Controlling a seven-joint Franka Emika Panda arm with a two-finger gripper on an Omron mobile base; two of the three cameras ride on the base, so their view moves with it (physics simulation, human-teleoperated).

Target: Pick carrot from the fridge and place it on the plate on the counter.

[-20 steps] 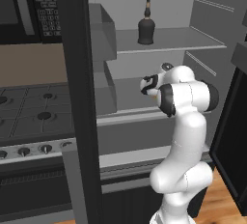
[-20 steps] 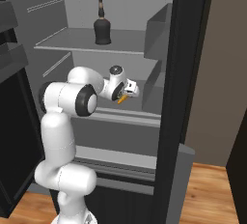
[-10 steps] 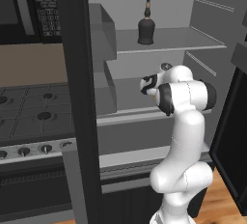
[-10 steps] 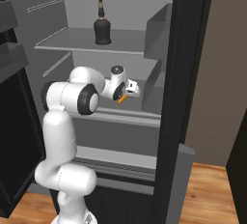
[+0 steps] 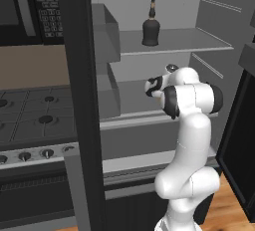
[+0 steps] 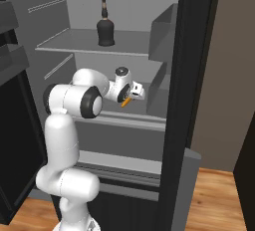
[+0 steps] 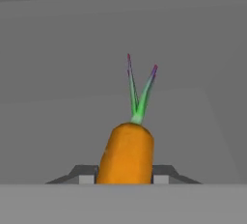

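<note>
The carrot (image 7: 126, 153), orange with thin green shoots, lies on the fridge's (image 5: 79, 100) middle shelf and points away from the hand. My gripper (image 7: 124, 177) is shut on it, one finger pressing each side of its thick end. In the right base view the gripper (image 6: 130, 97) reaches into the fridge (image 6: 191, 75) over that shelf, with the carrot (image 6: 125, 101) showing as an orange tip under the hand. From the left base view the gripper (image 5: 149, 88) sits just above the shelf. The plate and the counter are out of view.
A dark bottle (image 5: 150, 26) stands on the upper shelf (image 5: 174, 41), also seen as the bottle (image 6: 105, 28) from the right. Grey door bins (image 5: 107, 95) flank the shelf. The grey stovetop (image 5: 30, 120) lies left of the fridge. The open door (image 6: 12, 125) hangs beside the arm.
The jaws have closed from wide open onto the carrot. The arm and the carrot have hardly moved.
</note>
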